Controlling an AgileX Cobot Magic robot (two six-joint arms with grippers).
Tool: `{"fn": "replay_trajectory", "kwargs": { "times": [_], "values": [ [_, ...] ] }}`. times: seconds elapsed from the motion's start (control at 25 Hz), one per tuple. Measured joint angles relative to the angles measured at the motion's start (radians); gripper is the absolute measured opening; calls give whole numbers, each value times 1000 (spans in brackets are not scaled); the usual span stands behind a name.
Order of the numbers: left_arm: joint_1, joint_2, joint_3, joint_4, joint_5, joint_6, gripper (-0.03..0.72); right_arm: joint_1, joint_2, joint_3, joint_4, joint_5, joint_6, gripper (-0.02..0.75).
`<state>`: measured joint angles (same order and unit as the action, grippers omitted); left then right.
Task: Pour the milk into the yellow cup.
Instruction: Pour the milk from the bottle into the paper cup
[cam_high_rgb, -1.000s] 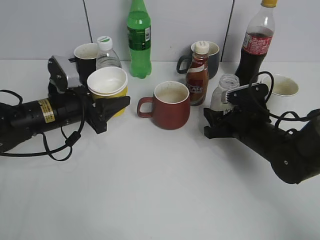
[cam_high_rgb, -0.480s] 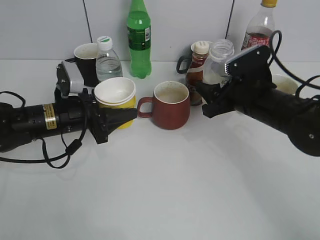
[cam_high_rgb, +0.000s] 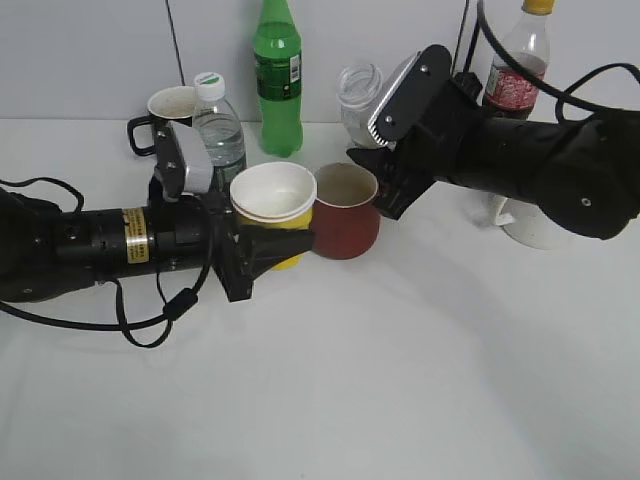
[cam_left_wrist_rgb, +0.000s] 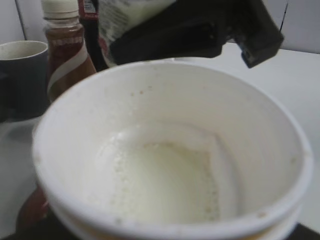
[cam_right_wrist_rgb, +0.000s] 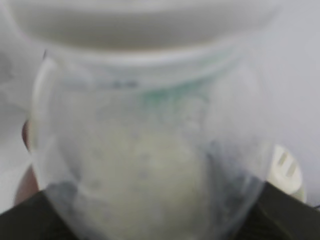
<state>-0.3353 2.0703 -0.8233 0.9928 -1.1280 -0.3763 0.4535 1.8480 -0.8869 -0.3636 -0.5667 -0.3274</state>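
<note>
Looking along the table (cam_high_rgb: 330, 400) from the front, the left gripper (cam_high_rgb: 285, 243) holds the yellow cup (cam_high_rgb: 273, 210) with its fingers pinching the cup's lower body, keeping it upright and lifted beside the red-brown mug (cam_high_rgb: 346, 210), probably so that its open mouth sits where the other arm can reach it. The right gripper (cam_high_rgb: 375, 165) has its fingers clamped around the milk bottle (cam_high_rgb: 360, 95), raised well above the table and tipped with its open mouth toward the left, up and to the right of the cup; the tilt looks like the start of a pour, though no stream shows yet. Behind them stand a green bottle (cam_high_rgb: 278, 75), a capped water bottle (cam_high_rgb: 217, 125), a dark mug (cam_high_rgb: 170, 108), a cola bottle (cam_high_rgb: 517, 60) and a white mug (cam_high_rgb: 530, 222) half hidden by the right arm. The table is plain white and smooth, backed by pale grey wall panels. From the left wrist, the cup (cam_left_wrist_rgb: 170, 155) fills the view, its white inside showing a thin pale film at the bottom; the fingers are out of sight below it, while the dark right gripper (cam_left_wrist_rgb: 200, 35) and the labelled bottle (cam_left_wrist_rgb: 125, 20) hang above the far rim, with a brown coffee bottle (cam_left_wrist_rgb: 65, 45) and a grey mug (cam_left_wrist_rgb: 20, 70) behind. From the right wrist, the bottle (cam_right_wrist_rgb: 145, 150) is blurred and very close, white liquid inside, a green trace of label, and the fingers showing only as dark corners at the bottom.
</note>
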Motion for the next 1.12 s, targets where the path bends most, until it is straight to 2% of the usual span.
{"fn": "replay_trajectory", "kwargs": {
  "times": [0.12, 0.44, 0.8, 1.12],
  "values": [
    [-47, -3, -4, -12, 22, -2, 384, 0, 0, -11, -14, 15, -143, 439],
    [-121, -3, -10, -45, 57, -3, 384, 0, 0, -11, -39, 25, -452, 439],
    [-132, -3, -15, -79, 58, -3, 384, 0, 0, -11, -42, 8, -705, 439],
    [-133, -3, -23, -79, 58, -3, 384, 0, 0, -11, -42, -18, -814, 439]
  ]
}}
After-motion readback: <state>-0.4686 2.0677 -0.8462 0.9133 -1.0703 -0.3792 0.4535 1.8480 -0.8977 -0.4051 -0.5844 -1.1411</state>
